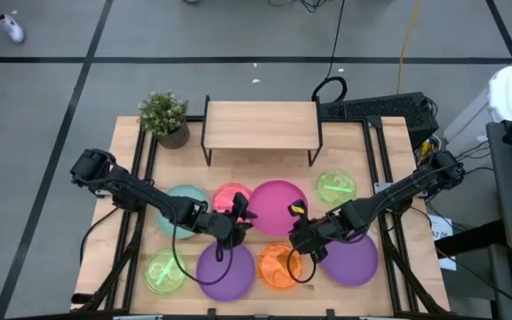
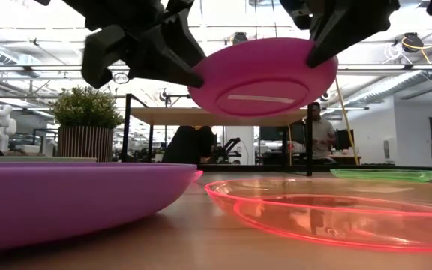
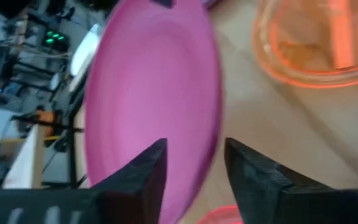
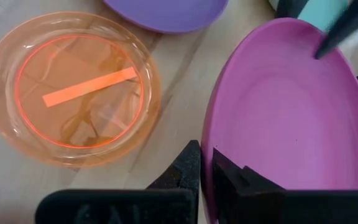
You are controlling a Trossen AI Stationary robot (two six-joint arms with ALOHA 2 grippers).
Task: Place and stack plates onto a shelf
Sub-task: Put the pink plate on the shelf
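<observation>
Purple plate (image 2: 66, 199) sits closest to the low cam, orange plate (image 2: 336, 206) beside it, both flat on the worktop (image 1: 354, 133). Item in hand: magenta plate (image 1: 278, 207), lifted clear of the worktop and held between both arms, tilted slightly in the low view. Right gripper (image 4: 205, 163) has its jaws clamped on the plate's rim at the near-right edge; confirmed in the right wrist view. Left gripper (image 3: 194, 158) is at the opposite rim; rim lies between the jaws w/ a gap showing on one side, so jaws apart, grip not confirmed. Shelf (image 1: 260, 124) stands bare at the far side of the worktop, well apart from the plate, potted plant (image 1: 164, 116) just beside its left end. Remaining plates on the worktop: teal (image 1: 178, 206), pink (image 1: 230, 197), two lime-green (image 1: 335, 186) (image 1: 164, 271), second purple (image 1: 352, 259). Judgement: step is carry-to-shelf, early in the task, nothing stacked yet. Recommend: keep plate level, both arms moving at matched speed so the rim isn't twisted out of the right-side grip; raise above shelf board height before travelling fwd; approach centre or one half of the board, leaving room for a second stack; lower till contact, then release. Risk: thin rim slipping; clipping the shelf's front edge.
</observation>
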